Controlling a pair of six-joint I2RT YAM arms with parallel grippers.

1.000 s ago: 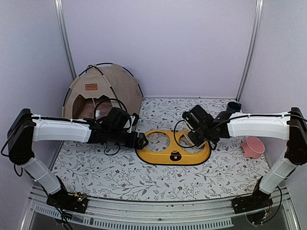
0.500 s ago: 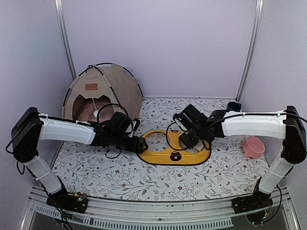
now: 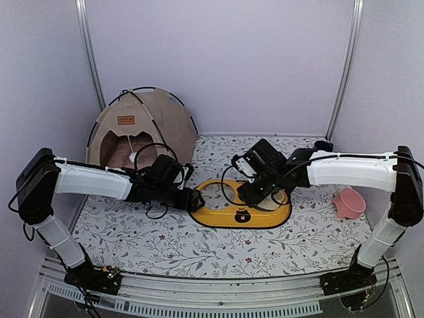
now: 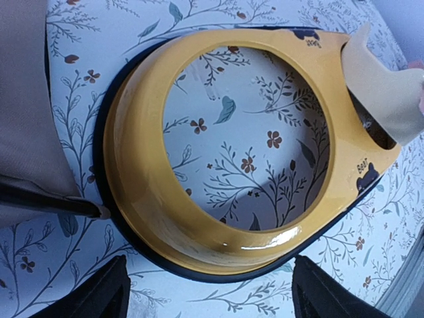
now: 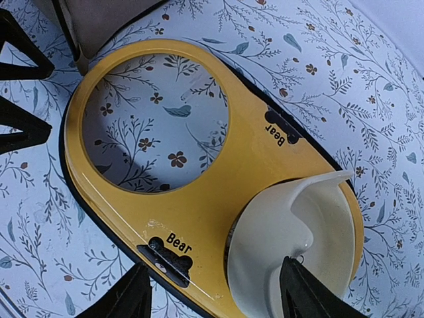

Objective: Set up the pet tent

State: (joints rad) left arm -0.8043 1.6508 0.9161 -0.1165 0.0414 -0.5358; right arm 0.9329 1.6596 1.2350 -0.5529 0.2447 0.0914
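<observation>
Top external shows your left gripper (image 3: 195,197) and right gripper (image 3: 248,193) at the bowl stand (image 3: 218,216), jaws spread, empty. Swing left carelessly and you could topple the pet tent (image 3: 159,112).

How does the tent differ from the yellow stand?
The tent is a tall tan fabric dome with thin black poles; the stand is a low, glossy yellow oval with two round holes. The tent stands in the back left corner; the stand lies mid-table. The tent has an arched doorway; the stand holds a cream bowl in one hole. Both rest on the flowered mat.
</observation>
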